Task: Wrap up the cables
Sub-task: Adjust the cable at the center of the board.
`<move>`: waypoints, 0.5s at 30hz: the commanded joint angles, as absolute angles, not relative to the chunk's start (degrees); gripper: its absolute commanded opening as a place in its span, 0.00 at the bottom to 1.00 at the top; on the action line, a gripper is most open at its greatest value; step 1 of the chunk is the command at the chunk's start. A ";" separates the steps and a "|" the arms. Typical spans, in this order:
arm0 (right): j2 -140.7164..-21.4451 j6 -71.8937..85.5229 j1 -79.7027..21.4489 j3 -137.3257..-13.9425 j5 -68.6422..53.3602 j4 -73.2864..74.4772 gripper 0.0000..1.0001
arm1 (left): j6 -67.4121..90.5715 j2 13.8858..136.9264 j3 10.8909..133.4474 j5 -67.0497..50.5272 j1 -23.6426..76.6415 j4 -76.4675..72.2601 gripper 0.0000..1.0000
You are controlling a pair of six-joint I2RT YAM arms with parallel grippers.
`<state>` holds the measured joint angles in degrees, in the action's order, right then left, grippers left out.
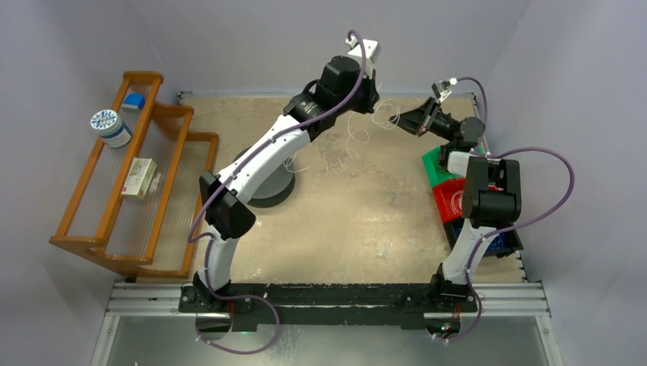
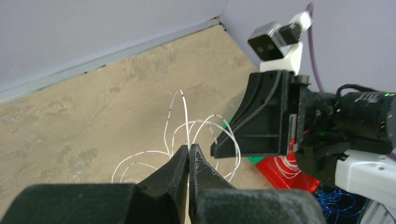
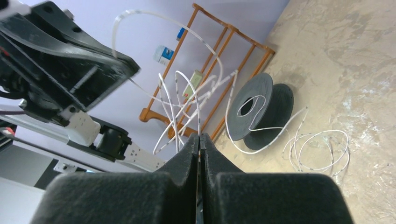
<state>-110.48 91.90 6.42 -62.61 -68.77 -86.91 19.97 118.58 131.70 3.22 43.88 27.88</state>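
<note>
Tub (image 1: 107, 124) label on the rack (image 1: 143, 78): too small for me to read. I see the left hand (image 2: 188, 148) and right hand (image 3: 200, 136) both pinched tight on cable (image 2: 186, 112) loops, held above the far counter (image 1: 366, 229). Mottled tan top, lilac walls.

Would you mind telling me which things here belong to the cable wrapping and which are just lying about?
In the job: cables, pinched by the shut left gripper and right gripper; probably the black spool.
Lying about: wooden rack, tin, small box, coloured bins, blue wire tangle.
</note>
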 commanded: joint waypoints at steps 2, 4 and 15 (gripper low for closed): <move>-107.31 93.65 7.28 -62.71 -66.55 -105.72 0.01 | 20.36 115.88 128.86 3.23 43.62 26.54 0.00; -107.40 94.89 7.29 -62.58 -66.37 -107.35 0.01 | 20.60 116.01 128.38 3.42 43.59 26.46 0.00; -108.37 99.12 7.25 -61.79 -65.06 -112.31 0.01 | 21.94 116.96 127.44 3.25 43.53 26.61 0.00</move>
